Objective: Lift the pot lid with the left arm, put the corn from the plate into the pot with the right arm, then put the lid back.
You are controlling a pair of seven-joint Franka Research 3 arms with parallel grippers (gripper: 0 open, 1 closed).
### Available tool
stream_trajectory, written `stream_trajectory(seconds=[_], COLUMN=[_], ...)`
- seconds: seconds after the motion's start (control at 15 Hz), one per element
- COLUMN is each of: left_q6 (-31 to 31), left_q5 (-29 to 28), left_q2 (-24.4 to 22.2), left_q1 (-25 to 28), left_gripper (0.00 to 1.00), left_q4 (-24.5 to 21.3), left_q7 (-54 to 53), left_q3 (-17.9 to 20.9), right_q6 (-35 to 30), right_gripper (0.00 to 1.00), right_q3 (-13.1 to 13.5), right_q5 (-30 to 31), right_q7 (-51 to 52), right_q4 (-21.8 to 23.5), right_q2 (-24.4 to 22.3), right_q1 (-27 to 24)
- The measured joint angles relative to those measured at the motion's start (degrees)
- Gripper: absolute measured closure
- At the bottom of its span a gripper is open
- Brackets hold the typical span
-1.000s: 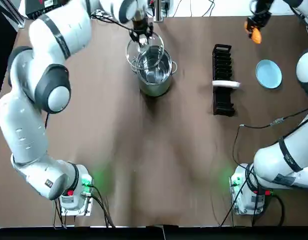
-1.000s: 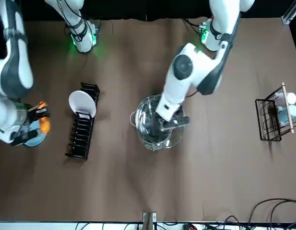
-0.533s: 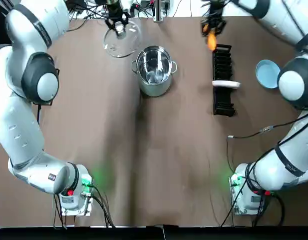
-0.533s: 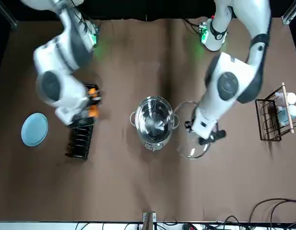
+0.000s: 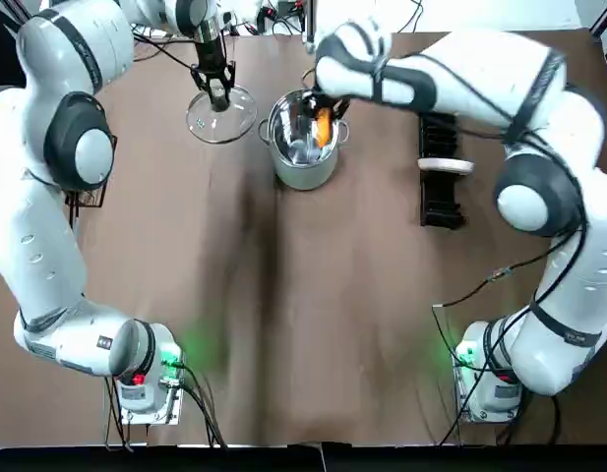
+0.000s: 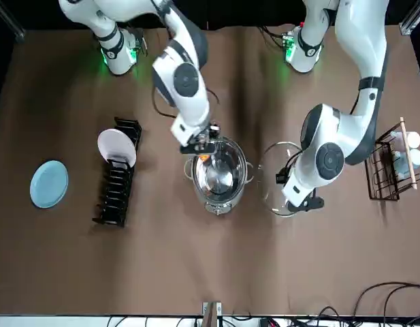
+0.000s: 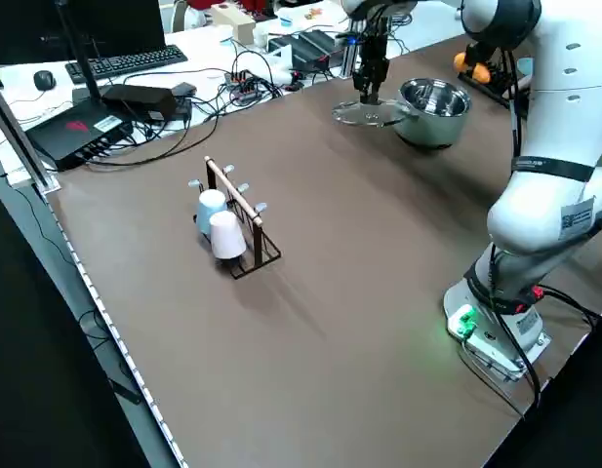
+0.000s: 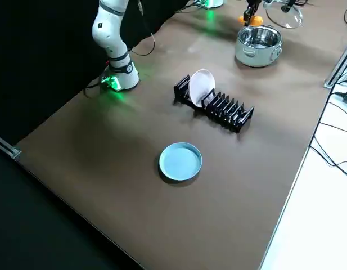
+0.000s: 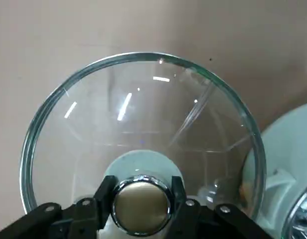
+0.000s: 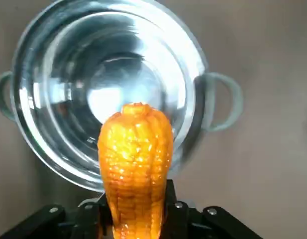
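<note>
Brown table, corn over pot, lid aside

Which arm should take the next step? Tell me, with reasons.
Right. The right tool holds the corn over the open pot; the left tool holds the lid aside.

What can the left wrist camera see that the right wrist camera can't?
Only the left wrist view shows the glass lid, held by its top in the left gripper. Only the right wrist view shows the orange corn in the right gripper, above the open pot, which looks empty inside. Both show the brown table. A shiny sliver at the edge of the left wrist view may be the pot's rim.
</note>
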State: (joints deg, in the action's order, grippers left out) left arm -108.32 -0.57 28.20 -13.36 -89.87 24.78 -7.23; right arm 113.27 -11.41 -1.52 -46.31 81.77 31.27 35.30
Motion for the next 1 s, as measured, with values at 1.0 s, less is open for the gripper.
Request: stream_trajectory(seconds=[1.0], left_q6=[-3.05], left_q5=[0.0], left_q2=[2.15], left_q1=[0.2], left_gripper=[0.49], left_q4=[-0.12], left_q7=[-2.02], left_q3=[0.04], right_q6=[16.29], right_gripper=[0.62], right_q3=[3.87], right_q5=[2.91], right_q7=[-4.13], right_q4=[-5.02], right_q2=[15.59], right_q1=[6.01])
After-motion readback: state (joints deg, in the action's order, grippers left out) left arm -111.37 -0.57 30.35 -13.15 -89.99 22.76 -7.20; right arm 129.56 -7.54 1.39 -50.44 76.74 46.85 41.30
